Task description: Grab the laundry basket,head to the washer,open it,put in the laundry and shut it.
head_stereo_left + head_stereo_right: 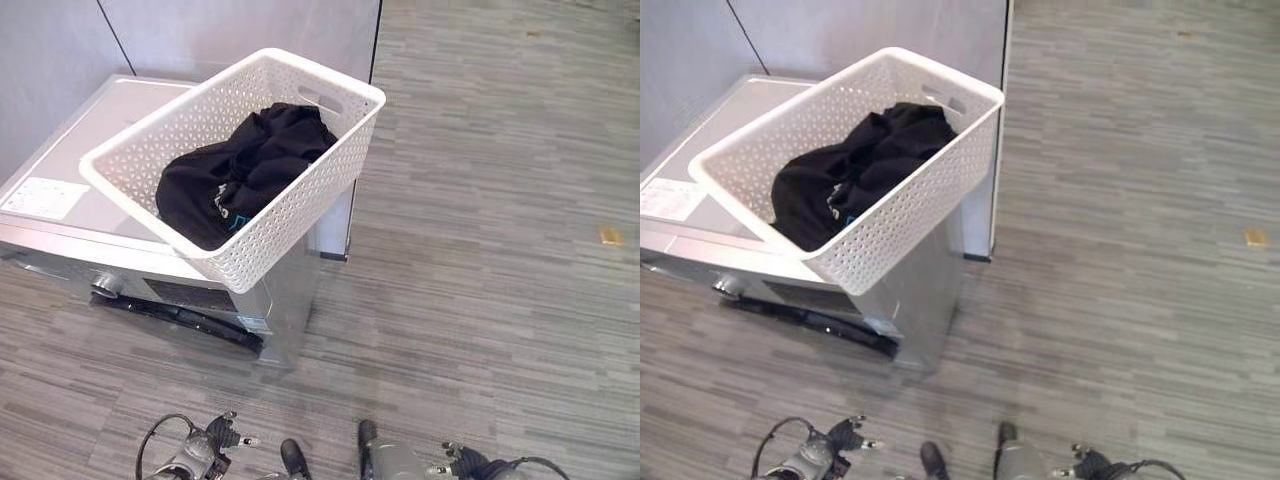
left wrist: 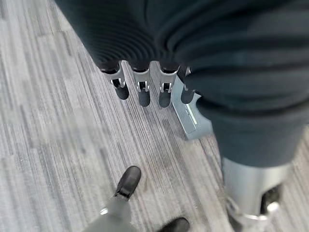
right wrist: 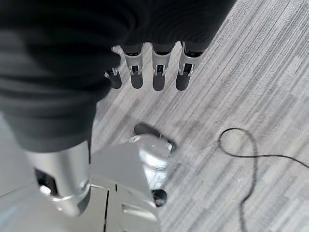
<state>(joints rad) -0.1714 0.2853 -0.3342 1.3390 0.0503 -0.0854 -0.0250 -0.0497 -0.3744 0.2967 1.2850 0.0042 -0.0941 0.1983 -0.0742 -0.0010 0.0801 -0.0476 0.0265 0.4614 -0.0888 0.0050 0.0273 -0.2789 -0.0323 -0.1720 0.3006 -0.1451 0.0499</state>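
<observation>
The white laundry basket (image 1: 262, 160) with dark clothes (image 1: 240, 175) sat skewed atop the washer (image 1: 75, 215), ahead and leftward of both low-hanging hands, left hand (image 2: 140, 89) nearer, right hand (image 3: 154, 72) likewise relaxed, empty.

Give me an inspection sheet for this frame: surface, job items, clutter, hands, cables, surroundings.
Surface: grey striped floor; washer top is flat and bears the basket.
Job items: white perforated basket sits skewed on the washer, one corner overhanging the front edge; dark laundry bunched inside it. Washer door looks shut.
Clutter: small yellowish scrap on the floor, off to the right.
Hands: left hand and right hand both hang low over the floor, fingers straight, holding nothing.
Cables: a thin black one lies looped on the floor.
Surroundings: pale wall panels behind the washer.
</observation>
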